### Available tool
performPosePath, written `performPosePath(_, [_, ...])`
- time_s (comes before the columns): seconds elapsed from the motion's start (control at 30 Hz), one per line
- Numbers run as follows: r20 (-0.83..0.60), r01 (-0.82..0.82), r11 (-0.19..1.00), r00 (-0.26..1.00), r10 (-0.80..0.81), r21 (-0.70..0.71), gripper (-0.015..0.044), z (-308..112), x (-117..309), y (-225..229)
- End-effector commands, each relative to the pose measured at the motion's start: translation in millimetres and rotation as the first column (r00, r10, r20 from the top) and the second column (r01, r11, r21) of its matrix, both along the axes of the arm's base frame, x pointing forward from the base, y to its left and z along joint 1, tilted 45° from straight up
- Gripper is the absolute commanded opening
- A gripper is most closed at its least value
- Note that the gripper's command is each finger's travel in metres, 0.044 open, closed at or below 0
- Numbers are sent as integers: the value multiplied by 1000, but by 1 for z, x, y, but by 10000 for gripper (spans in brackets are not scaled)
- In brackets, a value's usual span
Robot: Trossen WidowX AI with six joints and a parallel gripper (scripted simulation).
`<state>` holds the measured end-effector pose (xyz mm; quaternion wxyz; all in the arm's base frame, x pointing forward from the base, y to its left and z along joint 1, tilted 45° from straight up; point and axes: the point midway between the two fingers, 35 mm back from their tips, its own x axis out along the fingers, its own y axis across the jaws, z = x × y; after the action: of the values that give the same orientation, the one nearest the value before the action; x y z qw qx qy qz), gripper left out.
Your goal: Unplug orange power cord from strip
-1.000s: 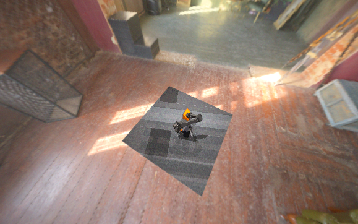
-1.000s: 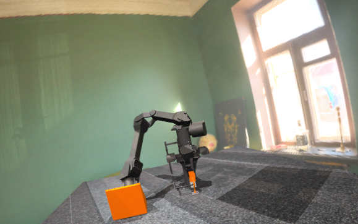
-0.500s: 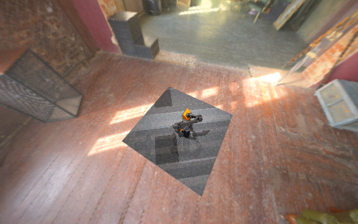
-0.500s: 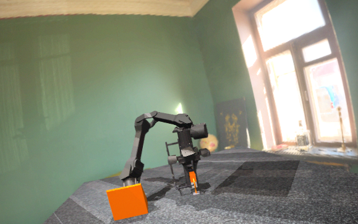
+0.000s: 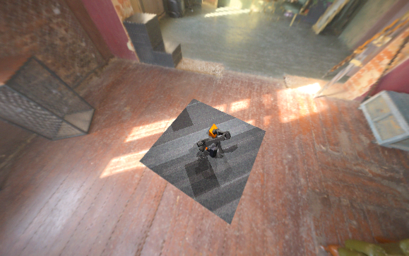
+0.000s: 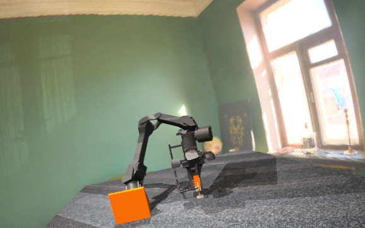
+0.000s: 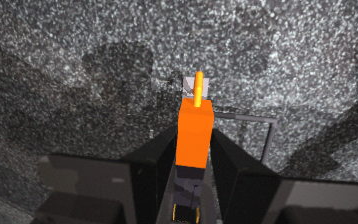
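The orange plug (image 6: 196, 180) (image 7: 195, 140) is a block with a short orange cord (image 7: 198, 90) at its far end. My gripper (image 5: 207, 149) (image 6: 196, 182) (image 7: 194, 132) is shut on the plug, with one dark finger on each side. A small pale piece (image 6: 200, 196) (image 7: 204, 86) lies low beyond the plug, partly behind the cord. It may be part of the power strip, but the rest of the strip cannot be made out. Whether the plug is seated in a socket cannot be told. In the top view the plug is only a tiny orange speck.
The arm stands on an orange base block (image 5: 212, 130) (image 6: 129, 206) on a dark grey mat (image 5: 226, 205) (image 6: 311, 208). A thin dark rod frame (image 6: 176, 176) (image 7: 269, 142) stands close beside the gripper. Dark shadows lie across the mat.
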<state>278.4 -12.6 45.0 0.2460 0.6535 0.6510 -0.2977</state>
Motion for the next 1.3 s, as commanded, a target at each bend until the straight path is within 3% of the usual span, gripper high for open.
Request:
performPosePath(0.0, [6,1,1000,1000,-1,-9,0,-5,1,-7])
performPosePath(0.13, [5,1,1000,1000,-1,-9,0,-9,1,-12])
performPosePath(0.7, [4,5,1000,1000,-5,-6,440,-13,0,-18])
performPosePath(0.87, [4,4,1000,1000,-4,-8,440,-38,-4,-55])
performPosePath(1.27, [4,4,1000,1000,-4,-7,440,-39,-4,-57])
